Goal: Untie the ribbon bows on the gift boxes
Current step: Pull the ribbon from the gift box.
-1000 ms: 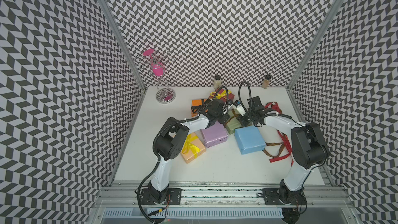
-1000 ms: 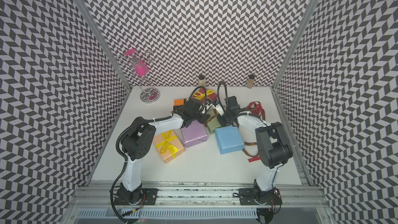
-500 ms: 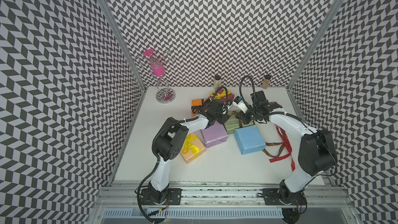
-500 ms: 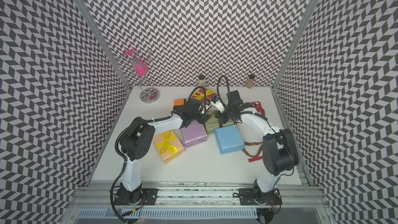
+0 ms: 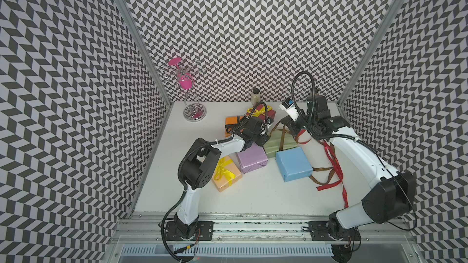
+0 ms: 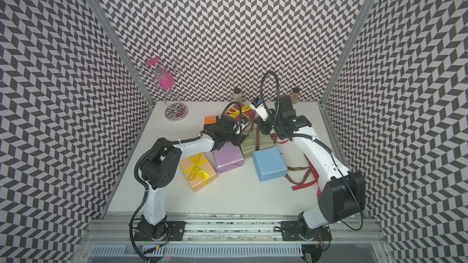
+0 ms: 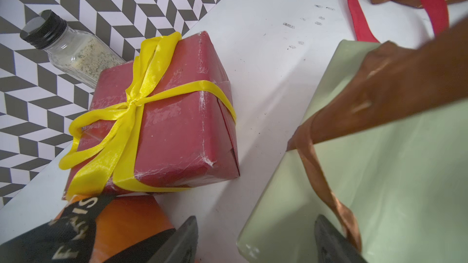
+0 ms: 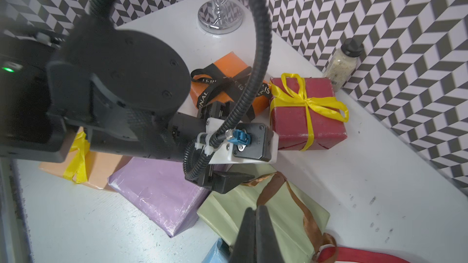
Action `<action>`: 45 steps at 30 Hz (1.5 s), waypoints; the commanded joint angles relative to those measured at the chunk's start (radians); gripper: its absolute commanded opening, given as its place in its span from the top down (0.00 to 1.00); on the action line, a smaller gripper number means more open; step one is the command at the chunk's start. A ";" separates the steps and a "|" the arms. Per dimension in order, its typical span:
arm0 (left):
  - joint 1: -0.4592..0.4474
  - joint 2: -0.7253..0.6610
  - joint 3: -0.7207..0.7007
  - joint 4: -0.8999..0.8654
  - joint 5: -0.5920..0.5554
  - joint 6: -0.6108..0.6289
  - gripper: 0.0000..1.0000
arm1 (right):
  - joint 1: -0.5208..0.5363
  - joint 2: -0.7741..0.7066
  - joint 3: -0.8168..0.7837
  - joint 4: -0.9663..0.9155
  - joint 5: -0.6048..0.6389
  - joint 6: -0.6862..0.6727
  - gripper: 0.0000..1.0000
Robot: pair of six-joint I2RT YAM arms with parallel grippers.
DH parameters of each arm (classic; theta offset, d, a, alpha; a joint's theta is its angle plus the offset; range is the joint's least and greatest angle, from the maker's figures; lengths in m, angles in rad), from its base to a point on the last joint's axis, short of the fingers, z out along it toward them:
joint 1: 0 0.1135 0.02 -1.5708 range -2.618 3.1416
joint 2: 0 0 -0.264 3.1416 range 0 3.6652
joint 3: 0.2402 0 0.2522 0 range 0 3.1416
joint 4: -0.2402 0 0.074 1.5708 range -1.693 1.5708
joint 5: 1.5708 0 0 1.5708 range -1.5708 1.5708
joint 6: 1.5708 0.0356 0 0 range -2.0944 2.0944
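- Table edges: my white table (image 5: pixel 253 198) is walled at left, back and right. Bare strips run along the front rail and down the left side, in front of the wire stand (image 5: pixel 192 97).
- Peach box (image 5: pixel 228 180) sits front-left with its front yellow bow (image 5: pixel 222 173) tied. It touches the lilac box (image 5: pixel 252 158).
- Orange box (image 5: pixel 231 122) is behind my left wrist, with the black lettered ribbon (image 7: pixel 73 226) across it.
- Left gripper (image 7: pixel 255 241) is spread and pinches nothing. Its jaws straddle a corner of the sage green box (image 5: pixel 272 145).
- Dark red box (image 5: pixel 266 115) is at the back with its back yellow bow (image 7: pixel 131 104) tied. The jar (image 5: pixel 255 95) just beside it has a black cap and pale speckled seasoning inside.
- Sage green box has its long axis left-right. The brown ribbon (image 7: pixel 315 170) crosses it the short way, and one strand is pulled taut up toward the right.
- Right gripper (image 8: pixel 256 209) is clamped on that strand.
- Light blue box (image 5: pixel 293 164) touches the green box's front. To its right, the loose brown ribbon (image 5: pixel 324 168) and the red ribbon (image 5: pixel 334 163) lie under my right arm. The red one runs front-to-back.
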State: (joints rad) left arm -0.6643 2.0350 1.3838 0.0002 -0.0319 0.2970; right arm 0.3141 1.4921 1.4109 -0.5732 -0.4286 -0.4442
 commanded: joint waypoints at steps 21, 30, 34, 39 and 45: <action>0.001 -0.022 -0.038 -0.035 -0.010 0.019 0.27 | -0.024 -0.197 0.388 0.127 0.200 -0.135 1.00; 0.001 -0.019 -0.046 -0.034 -0.010 0.022 0.27 | -0.024 -0.178 0.597 0.100 0.285 -0.217 1.00; 0.002 -0.021 -0.048 -0.033 -0.010 0.022 0.27 | -0.025 -0.178 0.672 0.093 0.322 -0.237 1.00; 0.002 -0.016 -0.047 -0.035 -0.010 0.023 0.27 | -0.024 -0.201 0.656 0.133 0.408 -0.224 1.00; 0.002 -0.017 -0.049 -0.035 -0.005 0.027 0.27 | -0.024 -0.232 0.599 0.162 0.491 -0.294 1.00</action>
State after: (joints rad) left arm -0.6643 2.0254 1.3598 0.0181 -0.0322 0.2985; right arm 0.2958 1.2770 2.0140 -0.4896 -0.0135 -0.6991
